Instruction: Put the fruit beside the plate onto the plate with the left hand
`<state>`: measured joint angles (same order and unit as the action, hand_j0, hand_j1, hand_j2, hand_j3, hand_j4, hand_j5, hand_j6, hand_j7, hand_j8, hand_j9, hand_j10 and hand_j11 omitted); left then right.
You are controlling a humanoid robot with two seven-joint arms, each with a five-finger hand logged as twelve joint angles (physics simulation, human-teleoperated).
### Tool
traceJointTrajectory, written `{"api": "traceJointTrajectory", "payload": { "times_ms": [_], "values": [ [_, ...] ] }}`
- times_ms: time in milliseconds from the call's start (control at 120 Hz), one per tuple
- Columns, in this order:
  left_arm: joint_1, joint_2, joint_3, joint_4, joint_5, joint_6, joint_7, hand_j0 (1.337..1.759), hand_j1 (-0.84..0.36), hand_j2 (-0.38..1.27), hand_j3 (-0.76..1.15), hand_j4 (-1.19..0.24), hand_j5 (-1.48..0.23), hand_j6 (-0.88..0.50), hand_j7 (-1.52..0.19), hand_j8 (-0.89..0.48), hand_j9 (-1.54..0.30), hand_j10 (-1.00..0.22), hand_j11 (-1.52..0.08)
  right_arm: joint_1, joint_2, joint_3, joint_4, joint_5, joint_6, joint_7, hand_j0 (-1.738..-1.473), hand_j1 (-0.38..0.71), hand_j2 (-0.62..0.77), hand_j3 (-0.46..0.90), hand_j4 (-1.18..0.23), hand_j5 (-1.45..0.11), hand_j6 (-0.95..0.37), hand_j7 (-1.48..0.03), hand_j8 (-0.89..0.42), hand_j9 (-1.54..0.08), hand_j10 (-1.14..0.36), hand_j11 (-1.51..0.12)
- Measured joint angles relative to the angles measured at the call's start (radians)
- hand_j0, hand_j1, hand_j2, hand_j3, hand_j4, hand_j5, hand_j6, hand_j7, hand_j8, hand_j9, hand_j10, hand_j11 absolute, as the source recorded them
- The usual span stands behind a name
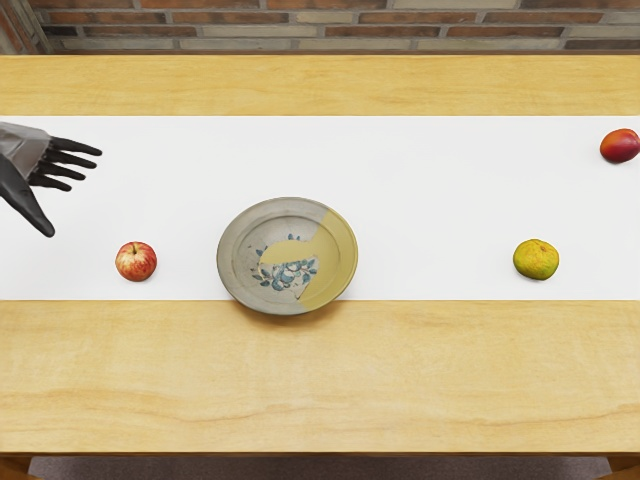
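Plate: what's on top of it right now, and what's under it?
Nothing lies on the plate; only its painted blue pattern shows. The apple sits beside it, not touching. The plate rests on the white runner, hiding the part beneath.

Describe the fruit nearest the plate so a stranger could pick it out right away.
On the white runner crossing the table, find the grey and yellow plate near the middle. Just left of it in the picture lies a red apple, the only fruit on that side; the yellow-green fruit and dark red fruit sit far right.
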<state>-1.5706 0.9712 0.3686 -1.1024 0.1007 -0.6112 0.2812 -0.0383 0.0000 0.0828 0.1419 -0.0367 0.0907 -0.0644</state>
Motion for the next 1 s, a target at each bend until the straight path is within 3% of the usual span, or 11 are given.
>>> {"api": "traceJointTrajectory", "payload": {
  "times_ms": [350,575,708,883,1000],
  "values": [
    [0.018,0.0,0.0,0.005,0.023,0.0,0.003,1.658,0.33,0.0,0.0,-0.02,-0.02,-0.02,-0.02,-0.02,-0.02,-0.02,-0.02,-0.004,0.0,0.0,-0.001,0.001,0.0,0.0,-1.658,-0.35,0.0,0.0,0.0,0.0,0.0,0.0,0.0,0.0,0.0,0.0],
    [0.06,-0.079,0.008,0.0,0.066,0.039,0.041,1.658,0.33,0.0,0.0,-0.02,-0.02,-0.02,-0.02,-0.02,-0.02,-0.02,-0.02,-0.005,0.0,0.0,-0.001,0.001,0.0,0.0,-1.658,-0.35,0.0,0.0,0.0,0.0,0.0,0.0,0.0,0.0,0.0,0.0],
    [0.005,-0.098,0.048,-0.025,0.083,0.166,0.03,1.658,0.33,0.0,0.0,-0.02,-0.02,-0.02,-0.02,-0.02,-0.02,-0.02,-0.02,-0.005,0.0,0.0,-0.001,0.001,0.0,0.0,-1.658,-0.35,0.0,0.0,0.0,0.0,0.0,0.0,0.0,0.0,0.0,0.0],
    [-0.029,-0.143,0.13,-0.164,0.124,0.537,0.014,1.658,0.31,0.01,0.0,-0.04,-0.04,-0.04,-0.04,-0.04,-0.04,-0.04,-0.04,-0.005,0.0,0.0,-0.001,0.001,0.0,0.0,-1.658,-0.35,0.0,0.0,0.0,0.0,0.0,0.0,0.0,0.0,0.0,0.0],
    [-0.046,-0.214,0.189,-0.207,0.148,0.672,-0.002,1.658,0.3,0.01,0.0,-0.04,-0.05,-0.04,-0.05,-0.04,-0.05,-0.04,-0.05,-0.005,0.0,0.0,-0.001,0.001,0.0,0.0,-1.658,-0.35,0.0,0.0,0.0,0.0,0.0,0.0,0.0,0.0,0.0,0.0]
  ]
}}
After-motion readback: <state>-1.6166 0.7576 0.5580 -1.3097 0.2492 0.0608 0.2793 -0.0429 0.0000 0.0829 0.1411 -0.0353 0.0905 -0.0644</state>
